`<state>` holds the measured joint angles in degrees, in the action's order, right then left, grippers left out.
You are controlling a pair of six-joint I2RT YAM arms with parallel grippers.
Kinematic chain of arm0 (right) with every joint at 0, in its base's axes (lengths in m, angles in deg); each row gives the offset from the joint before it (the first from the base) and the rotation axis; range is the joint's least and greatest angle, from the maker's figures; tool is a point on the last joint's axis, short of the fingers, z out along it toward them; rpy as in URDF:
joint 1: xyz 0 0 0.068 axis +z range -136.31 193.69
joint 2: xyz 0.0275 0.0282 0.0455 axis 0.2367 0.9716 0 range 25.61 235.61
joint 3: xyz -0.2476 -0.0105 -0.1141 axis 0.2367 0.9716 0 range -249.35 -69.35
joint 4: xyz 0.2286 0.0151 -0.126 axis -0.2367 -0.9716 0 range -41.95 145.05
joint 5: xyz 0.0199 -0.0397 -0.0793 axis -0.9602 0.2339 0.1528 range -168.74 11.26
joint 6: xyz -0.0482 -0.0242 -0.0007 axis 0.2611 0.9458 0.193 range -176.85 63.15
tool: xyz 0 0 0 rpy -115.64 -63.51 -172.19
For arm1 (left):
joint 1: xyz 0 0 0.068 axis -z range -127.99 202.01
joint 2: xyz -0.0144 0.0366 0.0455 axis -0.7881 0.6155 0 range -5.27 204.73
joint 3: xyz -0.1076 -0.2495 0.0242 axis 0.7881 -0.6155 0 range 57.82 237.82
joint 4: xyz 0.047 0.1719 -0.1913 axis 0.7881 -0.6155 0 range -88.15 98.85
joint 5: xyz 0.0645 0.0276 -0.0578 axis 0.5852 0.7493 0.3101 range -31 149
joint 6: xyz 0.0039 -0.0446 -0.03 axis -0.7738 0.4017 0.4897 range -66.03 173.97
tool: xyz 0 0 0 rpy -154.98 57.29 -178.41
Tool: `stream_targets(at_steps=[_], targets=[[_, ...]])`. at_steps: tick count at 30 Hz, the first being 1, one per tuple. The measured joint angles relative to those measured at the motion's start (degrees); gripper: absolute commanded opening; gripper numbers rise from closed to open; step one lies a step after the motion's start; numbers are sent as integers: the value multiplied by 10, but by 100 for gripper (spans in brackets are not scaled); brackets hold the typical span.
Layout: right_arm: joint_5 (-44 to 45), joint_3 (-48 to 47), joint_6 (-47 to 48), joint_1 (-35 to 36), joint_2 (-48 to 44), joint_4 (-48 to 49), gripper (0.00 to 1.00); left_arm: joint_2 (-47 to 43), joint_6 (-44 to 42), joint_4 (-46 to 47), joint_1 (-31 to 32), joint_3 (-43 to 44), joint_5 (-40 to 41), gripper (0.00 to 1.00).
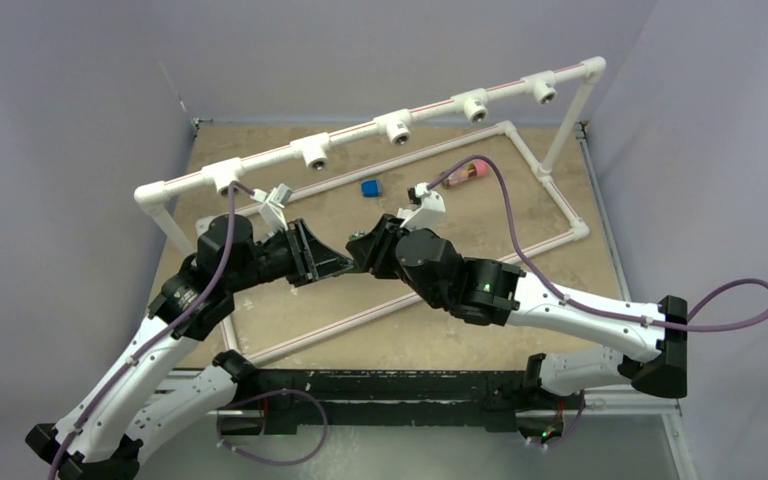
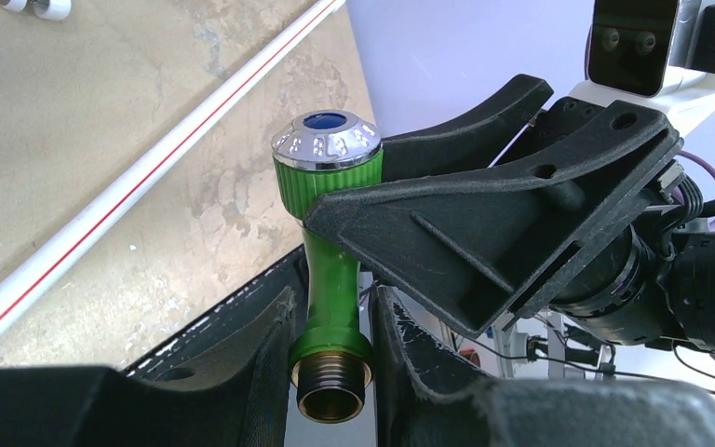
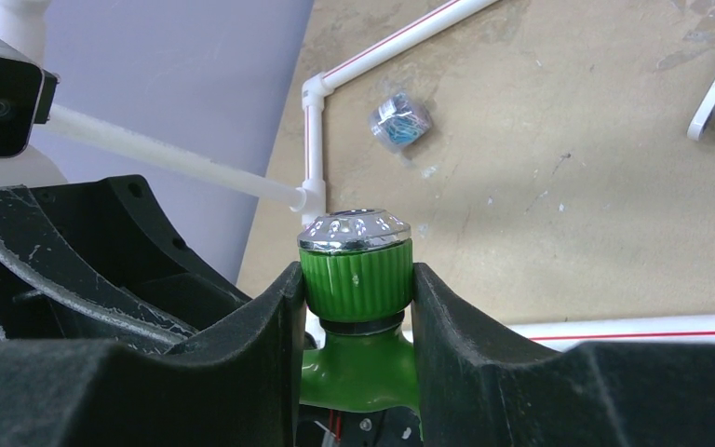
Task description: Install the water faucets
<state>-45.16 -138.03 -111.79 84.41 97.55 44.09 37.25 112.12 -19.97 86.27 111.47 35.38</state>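
The water faucet [image 2: 330, 279] is bright green with a chrome-capped ribbed knob [image 3: 356, 275] and a brass threaded stem. It hangs in the air between the two grippers above the middle of the board. My right gripper [image 3: 356, 307] is shut on the ribbed knob, one finger on each side. In the left wrist view my left gripper [image 2: 332, 372] has its fingers against the green collar just above the thread. In the top view the two grippers meet nose to nose [image 1: 350, 252] and hide the faucet.
A white pipe frame [image 1: 396, 127] with several open tee sockets runs across the back, and a lower pipe loop [image 1: 550, 190] borders the board. A small blue block [image 1: 370, 187] and a pink tube [image 1: 467, 173] lie behind the grippers. A white camera mount stands on the left wrist.
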Motion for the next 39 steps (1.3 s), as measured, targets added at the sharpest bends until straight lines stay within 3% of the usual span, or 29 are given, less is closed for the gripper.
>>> stream_targets(at_steps=[3, 4, 7, 10, 14, 27, 39], targets=[[1, 0, -1, 0, 0, 0, 0, -1, 2, 3, 0, -1, -2, 0], [1, 0, -1, 0, -1, 0, 5, -1, 3, 5, 0, -2, -3, 0], [1, 2, -2, 1, -6, 0, 36, -1, 8, 10, 0, -2, -7, 0], [-1, 12, -7, 1, -20, 3, 60, -1, 11, 24, 0, -8, -18, 0], [-6, 31, -22, 2, -44, 5, 75, -3, 20, 41, 0, -23, -31, 0], [-110, 124, -21, 2, -210, 19, 80, -42, 61, 109, 0, -80, -65, 0], [-232, 139, 39, 3, -317, 26, 79, -60, 118, 289, 0, -115, -144, 0]])
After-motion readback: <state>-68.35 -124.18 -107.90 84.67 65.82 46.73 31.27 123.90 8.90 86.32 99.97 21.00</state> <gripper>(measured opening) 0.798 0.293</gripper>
